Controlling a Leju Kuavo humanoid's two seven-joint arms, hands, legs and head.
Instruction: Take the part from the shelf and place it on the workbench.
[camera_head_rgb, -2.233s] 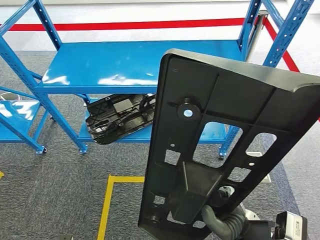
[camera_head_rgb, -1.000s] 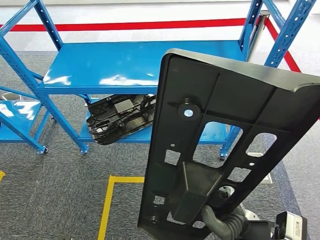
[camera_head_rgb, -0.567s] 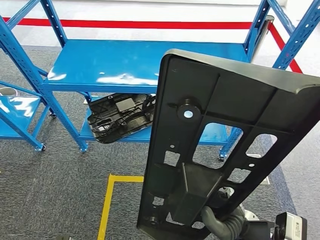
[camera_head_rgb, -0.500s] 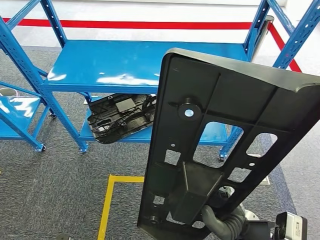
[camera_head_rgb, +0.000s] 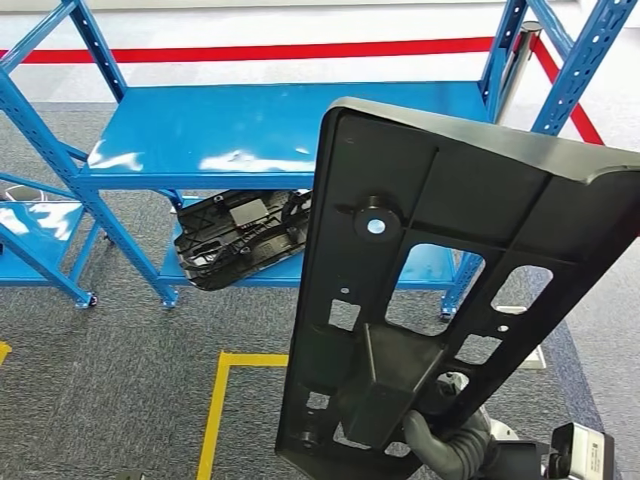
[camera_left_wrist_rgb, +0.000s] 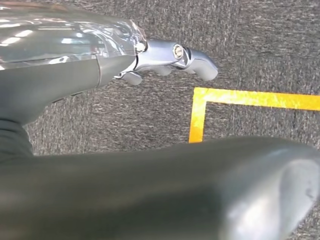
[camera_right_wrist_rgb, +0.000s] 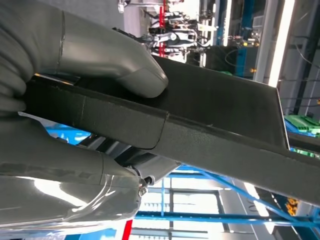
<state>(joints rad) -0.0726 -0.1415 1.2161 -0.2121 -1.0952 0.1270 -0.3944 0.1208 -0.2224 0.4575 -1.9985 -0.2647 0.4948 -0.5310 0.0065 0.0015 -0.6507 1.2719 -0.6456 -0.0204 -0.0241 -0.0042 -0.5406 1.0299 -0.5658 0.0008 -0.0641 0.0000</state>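
Note:
A large black plastic part (camera_head_rgb: 453, 200) with ribs and cut-outs stands upright close in front of me, hiding much of the floor on the right. My right hand (camera_head_rgb: 447, 448) grips its lower edge from below. In the right wrist view the thumb lies across one face of the part (camera_right_wrist_rgb: 211, 125) and the fingers (camera_right_wrist_rgb: 75, 200) close under it. My left hand (camera_left_wrist_rgb: 166, 52) hangs over grey carpet with its fingers stretched out and nothing in it.
A blue shelf (camera_head_rgb: 249, 125) stands ahead, its top level bare. A second black part (camera_head_rgb: 241, 235) lies on its lower level. Another blue rack stands at the left (camera_head_rgb: 38, 215). Yellow floor tape (camera_head_rgb: 215, 400) and a red line (camera_head_rgb: 264, 48) mark the carpet.
The whole scene swayed slightly to one side and came back, so the camera moved. The black part stays in my right hand in the same pose.

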